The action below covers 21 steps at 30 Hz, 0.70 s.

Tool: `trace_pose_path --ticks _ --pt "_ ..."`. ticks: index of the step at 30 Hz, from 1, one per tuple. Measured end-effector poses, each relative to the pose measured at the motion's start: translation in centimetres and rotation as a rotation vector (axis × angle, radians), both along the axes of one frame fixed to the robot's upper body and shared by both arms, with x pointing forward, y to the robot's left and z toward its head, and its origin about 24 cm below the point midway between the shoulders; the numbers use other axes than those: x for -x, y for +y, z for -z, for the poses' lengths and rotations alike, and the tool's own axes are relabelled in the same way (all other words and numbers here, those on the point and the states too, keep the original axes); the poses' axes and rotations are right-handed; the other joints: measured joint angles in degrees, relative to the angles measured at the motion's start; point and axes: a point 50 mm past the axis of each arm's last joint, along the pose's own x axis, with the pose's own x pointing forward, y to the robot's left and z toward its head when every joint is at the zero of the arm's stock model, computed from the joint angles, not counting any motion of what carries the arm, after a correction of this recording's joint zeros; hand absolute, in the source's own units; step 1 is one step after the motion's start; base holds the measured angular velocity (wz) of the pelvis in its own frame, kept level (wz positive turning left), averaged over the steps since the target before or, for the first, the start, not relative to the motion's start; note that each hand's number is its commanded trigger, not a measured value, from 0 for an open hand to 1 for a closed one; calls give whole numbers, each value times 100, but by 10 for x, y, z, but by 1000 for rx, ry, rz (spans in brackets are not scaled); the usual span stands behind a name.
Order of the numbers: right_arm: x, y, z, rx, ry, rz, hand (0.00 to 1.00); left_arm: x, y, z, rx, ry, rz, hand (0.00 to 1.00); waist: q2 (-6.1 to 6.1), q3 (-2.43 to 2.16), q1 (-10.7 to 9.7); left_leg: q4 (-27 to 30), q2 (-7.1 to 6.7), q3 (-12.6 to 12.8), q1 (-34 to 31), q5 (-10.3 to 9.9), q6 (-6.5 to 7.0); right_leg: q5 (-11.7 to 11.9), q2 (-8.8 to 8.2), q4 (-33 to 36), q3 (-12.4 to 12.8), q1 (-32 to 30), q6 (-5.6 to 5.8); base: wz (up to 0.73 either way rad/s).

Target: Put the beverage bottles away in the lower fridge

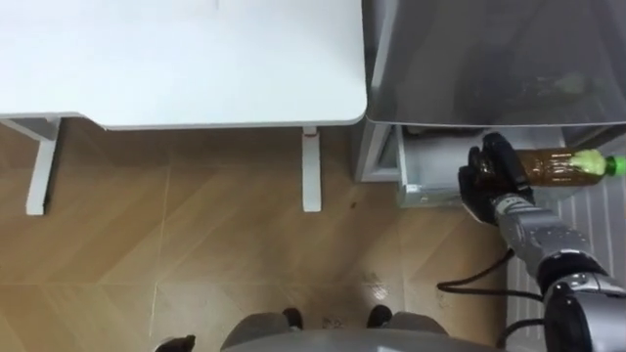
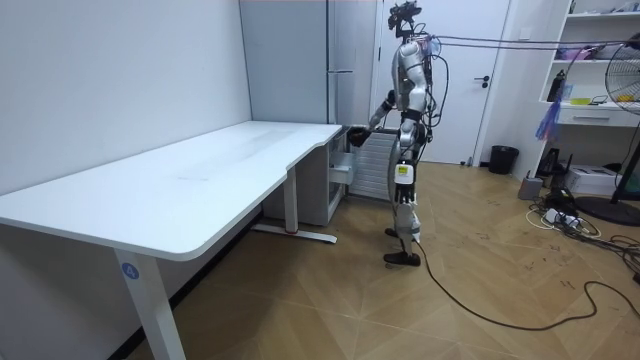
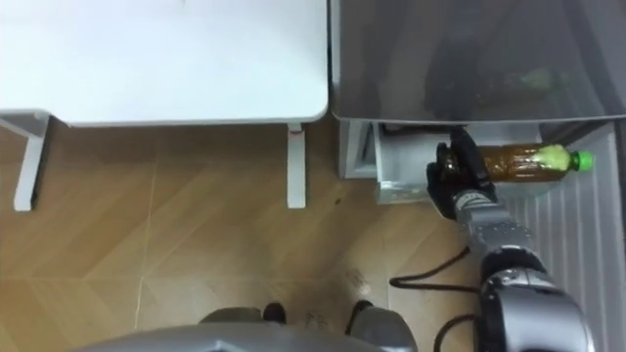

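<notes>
Gripping the drink now: the right hand point(image 1: 489, 181) has its dark fingers wrapped round the base end of the bottle point(image 1: 559, 166). The bottle is held level, full of brown drink, with a pale green label and a green cap. The cap points off to the robot's right, so most of the bottle sticks out past the hand on that side. Hand and bottle sit right at the front edge of the grey fridge point(image 1: 489, 59), over the opened lower compartment point(image 1: 425, 171) and just above the ribbed white door point(image 1: 597, 235). The white worktop point(image 1: 196, 59) lies to the left, well apart from the bottle. The left hand point(image 1: 176, 344) peeks in at the bottom edge; it is open. In the room view the robot stands upright on the wood floor point(image 1: 196, 254), facing the fridge.
</notes>
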Motion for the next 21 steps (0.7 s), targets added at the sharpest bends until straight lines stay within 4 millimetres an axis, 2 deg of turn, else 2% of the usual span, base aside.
trace_pose_path --ticks 3,5,7,11,19,21 --pt "-15 0 -9 1 -23 -5 100 -11 0 0 -5 2 41 0 58 41 12 1 -18 0 -194 45 13 4 -45 91 -28 -231 -7 1" --pt "-23 -1 -15 12 -28 -16 100 -25 -1 0 -11 -8 65 0 45 67 146 7 -25 58 -360 74 21 20 -65 164 13 -459 -29 -11" --pt "-27 1 -17 11 -20 -27 100 -35 -3 0 -14 -16 95 0 40 96 166 8 -33 52 -442 108 21 34 -71 170 7 -535 -38 1" --pt "-47 6 -32 12 -63 -63 100 -53 -7 -1 -2 -48 91 0 17 113 265 -3 -45 74 -773 209 21 66 -120 294 -30 -924 -74 1" --pt "-55 -2 -43 45 -85 -74 100 -58 -10 -2 16 -73 57 0 -55 146 426 -41 -100 138 -1055 324 48 76 -231 508 -78 -1342 -90 -1" --pt "-56 -5 -45 53 -89 -72 100 -61 -9 -2 12 -82 58 0 -115 177 487 -11 -122 149 -1119 331 59 76 -272 606 -86 -1444 -91 0"
